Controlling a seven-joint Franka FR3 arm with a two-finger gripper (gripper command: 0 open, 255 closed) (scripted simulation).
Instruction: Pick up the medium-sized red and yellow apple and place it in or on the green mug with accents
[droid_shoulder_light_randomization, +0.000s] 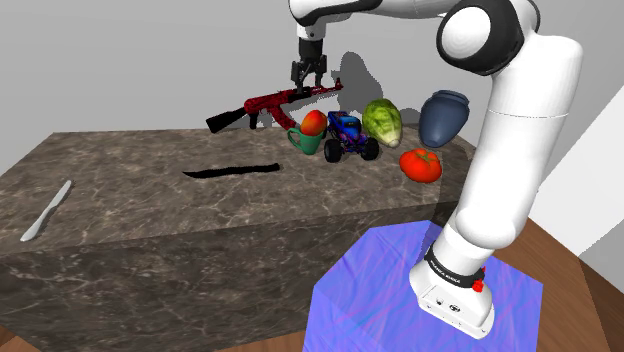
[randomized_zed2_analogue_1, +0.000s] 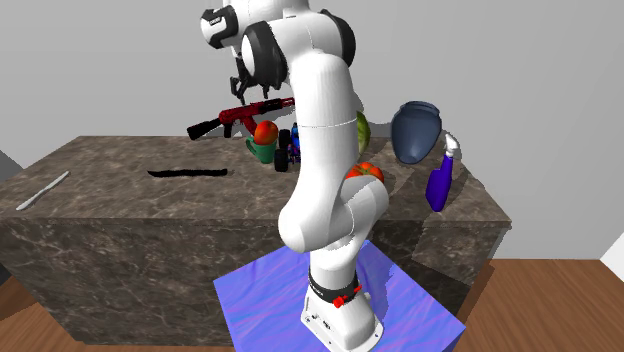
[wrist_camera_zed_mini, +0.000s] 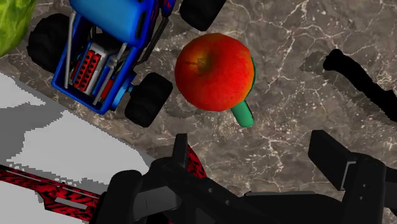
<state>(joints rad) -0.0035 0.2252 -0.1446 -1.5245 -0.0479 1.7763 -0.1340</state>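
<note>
A red and yellow apple (droid_shoulder_light_randomization: 314, 122) (randomized_zed2_analogue_1: 265, 131) (wrist_camera_zed_mini: 213, 63) rests on top of the green mug (droid_shoulder_light_randomization: 301, 142) (randomized_zed2_analogue_1: 262, 153). Under the apple, the mug's handle (wrist_camera_zed_mini: 242, 114) and a sliver of its rim stick out. My gripper (droid_shoulder_light_randomization: 308, 78) (wrist_camera_zed_mini: 254, 159) hangs above the apple and mug, open, with nothing between its fingers. The apple lies just ahead of the fingertips and touches neither. In the second exterior view the gripper (randomized_zed2_analogue_1: 243, 85) is partly hidden behind the arm.
A blue toy monster truck (droid_shoulder_light_randomization: 350, 135) (wrist_camera_zed_mini: 108, 57) stands against the mug. A red and black toy rifle (droid_shoulder_light_randomization: 270, 105) (wrist_camera_zed_mini: 38, 184) lies behind it. Also on the counter: a green cabbage (droid_shoulder_light_randomization: 383, 120), a blue vase (droid_shoulder_light_randomization: 443, 115), a tomato (droid_shoulder_light_randomization: 421, 164), a spray bottle (randomized_zed2_analogue_1: 440, 180) and a knife (droid_shoulder_light_randomization: 45, 212).
</note>
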